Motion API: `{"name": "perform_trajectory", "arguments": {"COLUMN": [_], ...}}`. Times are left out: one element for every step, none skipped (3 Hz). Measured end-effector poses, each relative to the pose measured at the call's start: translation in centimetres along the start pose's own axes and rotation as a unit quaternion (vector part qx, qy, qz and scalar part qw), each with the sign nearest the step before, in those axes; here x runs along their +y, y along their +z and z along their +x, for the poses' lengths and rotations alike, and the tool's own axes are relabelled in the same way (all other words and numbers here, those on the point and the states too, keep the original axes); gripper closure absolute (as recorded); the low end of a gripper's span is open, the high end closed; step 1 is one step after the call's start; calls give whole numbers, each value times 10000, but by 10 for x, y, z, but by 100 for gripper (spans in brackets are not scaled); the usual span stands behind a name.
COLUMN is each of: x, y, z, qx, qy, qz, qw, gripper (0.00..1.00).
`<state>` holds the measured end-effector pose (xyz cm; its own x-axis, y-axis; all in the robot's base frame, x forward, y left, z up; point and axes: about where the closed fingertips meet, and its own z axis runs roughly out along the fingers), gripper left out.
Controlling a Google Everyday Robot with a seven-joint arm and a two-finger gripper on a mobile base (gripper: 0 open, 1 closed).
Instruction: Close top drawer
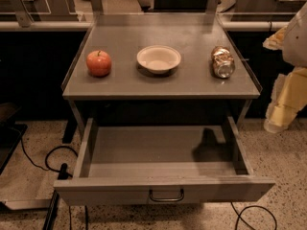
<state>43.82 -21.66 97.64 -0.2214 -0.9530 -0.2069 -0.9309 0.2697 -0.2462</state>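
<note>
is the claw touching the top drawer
Apart. The camera view shows the claw at the right edge, with floor between it and the open top drawer.

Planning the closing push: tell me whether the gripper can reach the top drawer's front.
Probably yes. The gripper hangs at the right edge of the view, beside the cabinet. The top drawer stands pulled out, and nothing appears to block its handle.

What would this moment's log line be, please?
drawer: open | gripper: right edge, off drawer | tabletop: apple, bowl, can
</note>
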Motion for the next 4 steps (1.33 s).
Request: {"name": "perform_trajectory", "arguments": {"x": [0, 0, 0, 0], "y": [0, 0, 0, 0], "z": [0, 0, 0, 0], "qx": [0, 0, 0, 0], "qy": [0, 0, 0, 0], "qz": [0, 0, 0, 1], "qw": [10000, 10000, 10000, 10000], "gripper": [0, 18, 41, 66]}}
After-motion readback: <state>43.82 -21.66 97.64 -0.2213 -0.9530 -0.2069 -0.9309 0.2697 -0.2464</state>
